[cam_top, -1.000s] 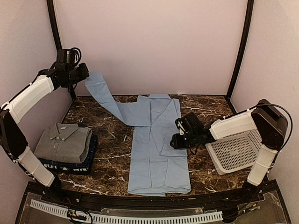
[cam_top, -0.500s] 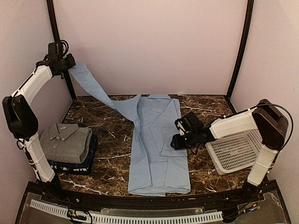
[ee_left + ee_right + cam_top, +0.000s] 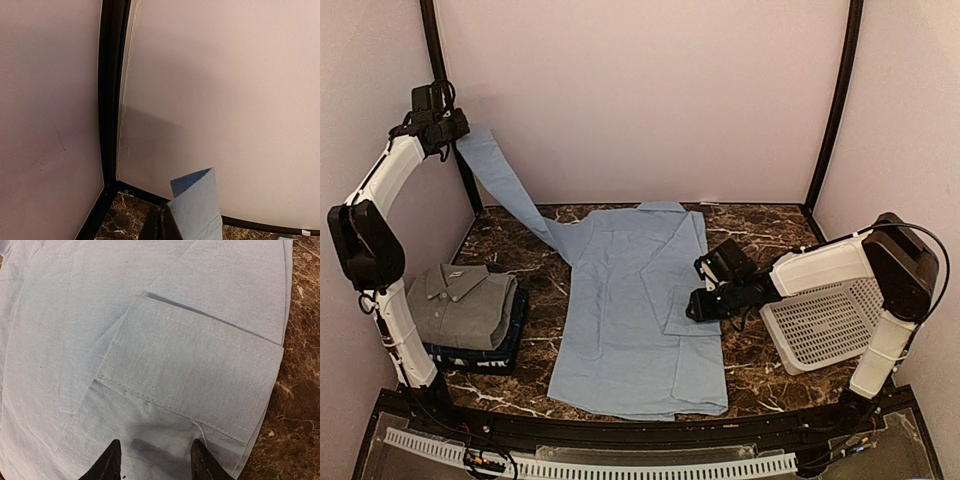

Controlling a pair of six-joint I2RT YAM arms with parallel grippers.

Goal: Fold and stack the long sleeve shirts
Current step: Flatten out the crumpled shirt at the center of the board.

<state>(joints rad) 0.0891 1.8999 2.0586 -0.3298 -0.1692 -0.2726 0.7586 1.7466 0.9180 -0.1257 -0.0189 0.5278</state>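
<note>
Top external view first: the left arm (image 3: 388,178) is stretched tall, its upper link rising from the near left corner of the dark brown marble table (image 3: 760,378) and its white forearm reaching up to the black corner post (image 3: 470,190) at the far left. Up there the left gripper (image 3: 453,128) is clamped tight on the end of one long sleeve (image 3: 505,180) of the light blue collared cloth shirt (image 3: 620,320), and that sleeve runs taut and diagonal from the gripper down to the shirt's shoulder. From the left wrist camera, a folded tip of blue cloth sticks up between the dark fingers, with bare wall behind it.

Down on the table the shirt's body lies flat in the middle, collar toward the far edge, hem near the front edge. Its other sleeve is folded in over the body, cuff lying on top along the right side.

Over to the right arm (image 3: 815,268): elbow bent high above the white plastic lattice basket (image 3: 830,328) at the right edge, forearm angled down and leftward. The right gripper (image 3: 695,303) sits on the shirt's right half, jaws about half apart and holding nothing. From the right wrist camera both black fingertips (image 3: 111,462) point down at the blue cloth just below the folded cuff, with a shadow between them.

At the left edge, a grey collared folded shirt (image 3: 460,305) rests on top of a folded dark navy shirt (image 3: 485,356) with white lettering.
</note>
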